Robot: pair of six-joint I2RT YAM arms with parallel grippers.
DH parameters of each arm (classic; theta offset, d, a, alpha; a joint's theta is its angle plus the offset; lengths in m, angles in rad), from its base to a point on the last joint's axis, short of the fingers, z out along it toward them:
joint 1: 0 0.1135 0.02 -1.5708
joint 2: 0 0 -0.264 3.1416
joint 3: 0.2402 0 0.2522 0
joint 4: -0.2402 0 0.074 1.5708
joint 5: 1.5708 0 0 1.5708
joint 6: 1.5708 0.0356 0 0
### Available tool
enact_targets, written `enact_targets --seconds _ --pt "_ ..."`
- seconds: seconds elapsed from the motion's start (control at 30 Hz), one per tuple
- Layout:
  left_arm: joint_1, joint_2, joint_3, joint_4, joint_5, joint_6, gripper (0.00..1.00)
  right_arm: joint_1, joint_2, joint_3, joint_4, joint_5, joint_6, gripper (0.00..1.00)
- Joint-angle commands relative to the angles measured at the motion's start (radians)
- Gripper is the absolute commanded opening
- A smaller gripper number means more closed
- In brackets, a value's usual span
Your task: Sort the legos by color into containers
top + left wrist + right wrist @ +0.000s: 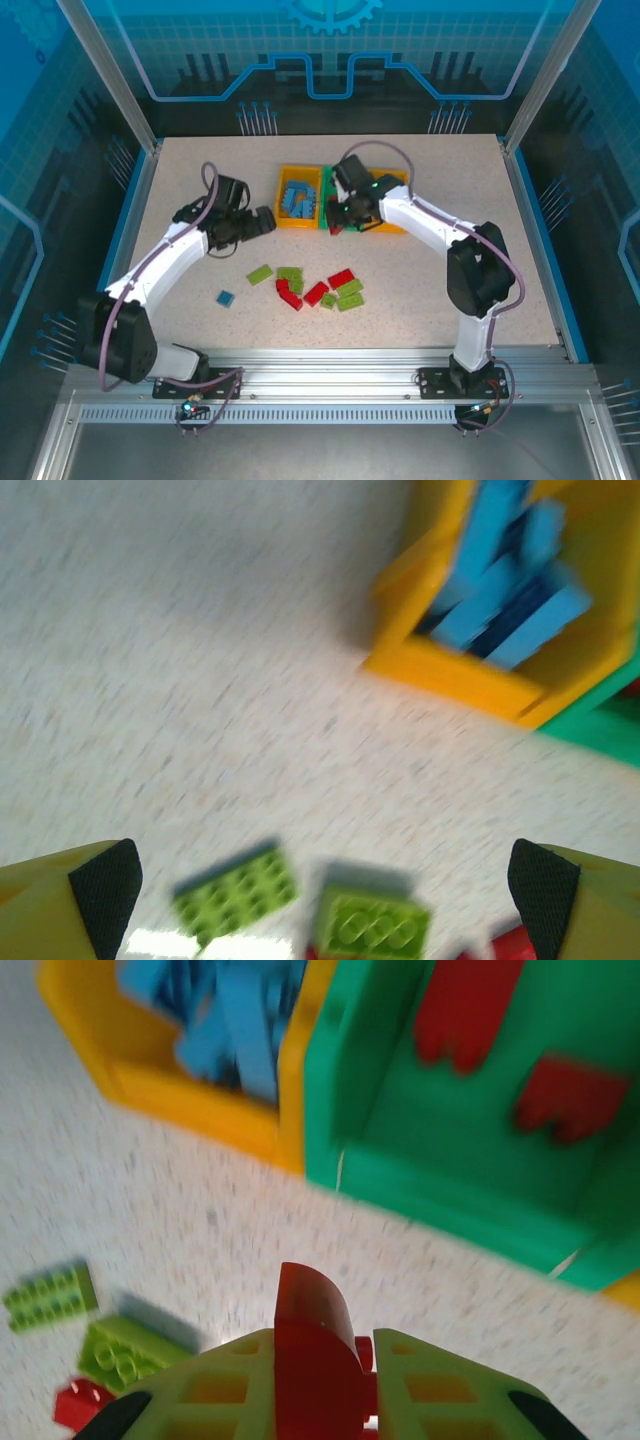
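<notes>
- First, locate the containers [300, 226]: green bin [420, 1200] directly ahead of the right fingers [440, 1380], with two red legos [465, 1010] inside; yellow bin [190, 1100] of blue legos [240, 1020] ahead and to their left.
- Confirm right gripper [322, 1380] closed on one red lego [312, 1310], clamped between the fingers and protruding past the fingertips, short of the green bin's near wall.
- Confirm left gripper [325, 880] spread wide with nothing held; two light green legos [237, 890] on the table [200, 680] between and just ahead of its fingers [100, 890].
- Carry the red lego forward past the near wall before opening; likely fault otherwise: a drop onto the table or rim.
- Centre over bare green floor, away from the yellow bin's shared wall.
- Open fully, then withdraw straight back.
</notes>
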Motion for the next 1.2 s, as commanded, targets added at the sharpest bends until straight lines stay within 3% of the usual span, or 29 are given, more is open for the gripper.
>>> enact_targets --seconds 0.0,0.33,0.57,0.63,0.83,1.03,1.17 --pt "0.008 -0.103 -0.108 -0.088 -0.042 -0.062 0.99 -0.04 0.054 0.104 -0.053 0.02 -0.036 0.22" --pt "0.008 -0.284 -0.328 -0.168 -0.045 -0.16 0.98 -0.08 0.381 0.512 -0.222 0.138 -0.059 0.22" --pt "0.008 -0.298 -0.408 -0.172 -0.021 -0.183 0.93 -0.101 0.426 0.558 -0.254 0.152 -0.031 0.28" --pt "0.008 -0.289 -0.431 -0.172 -0.021 -0.202 0.94 -0.101 0.427 0.558 -0.263 0.151 -0.029 0.37" --pt "0.007 -0.288 -0.473 -0.161 -0.021 -0.302 0.98 -0.101 0.417 0.554 -0.264 0.13 -0.02 0.52" --pt "0.025 -0.286 -0.493 -0.11 -0.039 -0.367 0.99 -0.096 0.391 0.538 -0.26 0.123 -0.011 0.62" --pt "0.095 -0.283 -0.513 -0.062 -0.022 -0.401 0.99 -0.096 0.345 0.494 -0.238 0.126 -0.006 0.67"
